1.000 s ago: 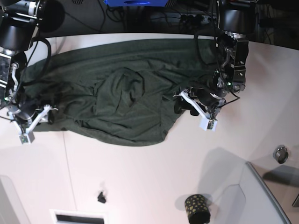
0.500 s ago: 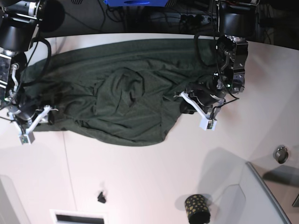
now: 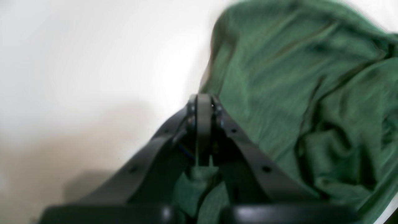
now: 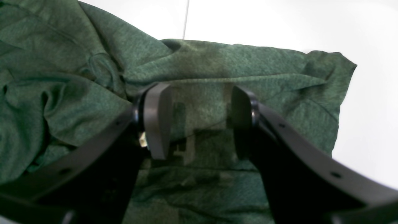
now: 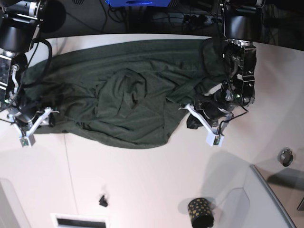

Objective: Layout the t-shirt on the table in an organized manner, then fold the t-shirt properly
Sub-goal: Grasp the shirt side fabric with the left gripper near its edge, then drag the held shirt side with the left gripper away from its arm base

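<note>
The large plain dark green jersey t-shirt lies rumpled across the far half of the big smooth white bench, its long axis running side to side in the base view, one end under each arm, with heavy creases bunched at its middle. Which end is collar and which is hem cannot be told from the folds. The left claw sits at the shirt's near corner on that view's right, its jaws pressed together with no cloth between them; the rest of the garment spreads away from it toward the other arm. The right claw rests over the opposite end with its jaws spread, straddling a flat fold of fabric, not closed on it. That leaves neither arm holding cloth, so the coming spread likely turns on each claw nipping its corner, then both drawing apart along the shirt's long axis to flatten the central wrinkles.
</note>
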